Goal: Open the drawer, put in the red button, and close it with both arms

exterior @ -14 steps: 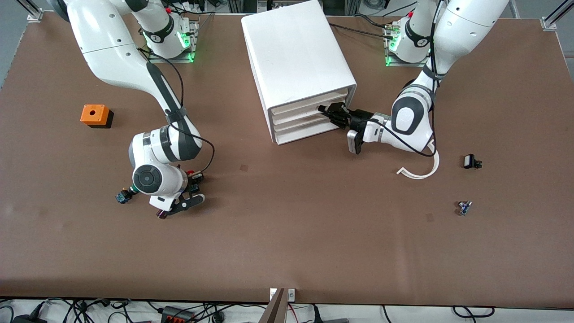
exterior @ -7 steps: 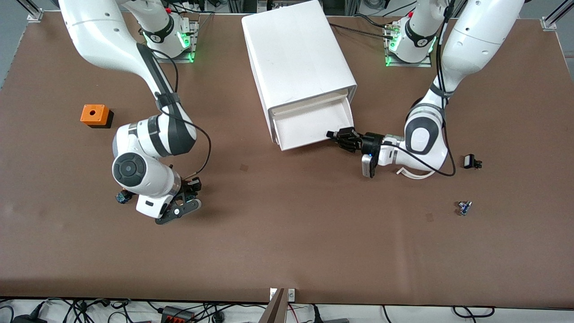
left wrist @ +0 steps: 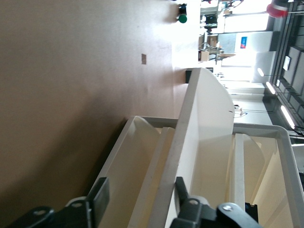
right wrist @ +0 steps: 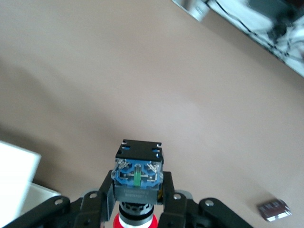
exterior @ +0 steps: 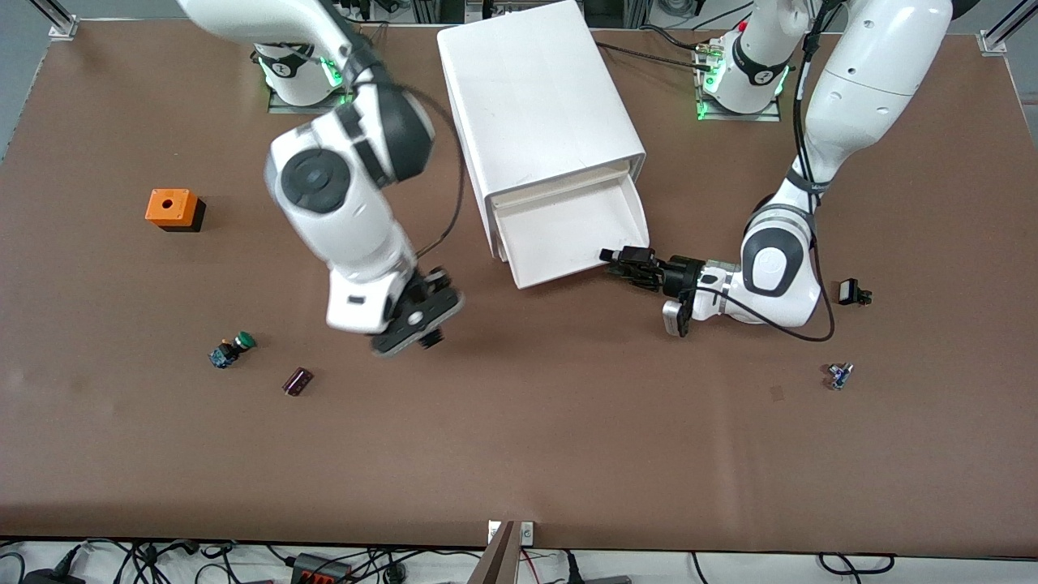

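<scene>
The left gripper (exterior: 623,261), jaws open at the front of the drawer (exterior: 568,235), held it open; the right gripper (right wrist: 136,202), over the desk (exterior: 519,438), gripped the red button (right wrist: 137,178) and needed to carry it above the tray.

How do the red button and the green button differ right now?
The red button is held in the right gripper, in the air over bare table; the green button lies on the table, untouched, toward the right arm's end. The red one shows a red cap in the right wrist view; the green one has a green cap. Both have a blue base.
</scene>
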Action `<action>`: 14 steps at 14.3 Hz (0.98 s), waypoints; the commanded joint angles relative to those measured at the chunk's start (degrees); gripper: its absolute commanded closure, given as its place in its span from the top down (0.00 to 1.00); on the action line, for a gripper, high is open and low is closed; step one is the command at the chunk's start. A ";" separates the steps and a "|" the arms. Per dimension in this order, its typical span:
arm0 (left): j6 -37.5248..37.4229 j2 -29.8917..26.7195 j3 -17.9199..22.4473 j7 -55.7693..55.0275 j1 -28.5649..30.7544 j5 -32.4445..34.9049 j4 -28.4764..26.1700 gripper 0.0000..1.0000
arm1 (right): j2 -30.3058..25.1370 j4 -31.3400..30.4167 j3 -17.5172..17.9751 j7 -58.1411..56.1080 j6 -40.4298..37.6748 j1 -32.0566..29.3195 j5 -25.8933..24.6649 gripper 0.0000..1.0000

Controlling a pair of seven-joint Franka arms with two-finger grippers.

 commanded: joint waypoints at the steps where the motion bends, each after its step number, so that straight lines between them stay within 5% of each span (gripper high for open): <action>1: -4.15 -1.97 0.22 -11.65 1.81 8.05 4.83 1.00 | 0.97 3.47 -0.78 3.30 0.32 4.02 0.28 0.00; 7: -10.49 -4.00 0.31 -29.41 6.03 26.76 12.04 1.00 | 4.91 3.39 -0.95 16.81 4.00 15.00 0.02 0.00; 14: -12.08 -4.09 1.01 -44.18 9.38 52.78 16.35 1.00 | 7.82 2.95 -0.25 25.98 0.78 17.74 5.45 0.00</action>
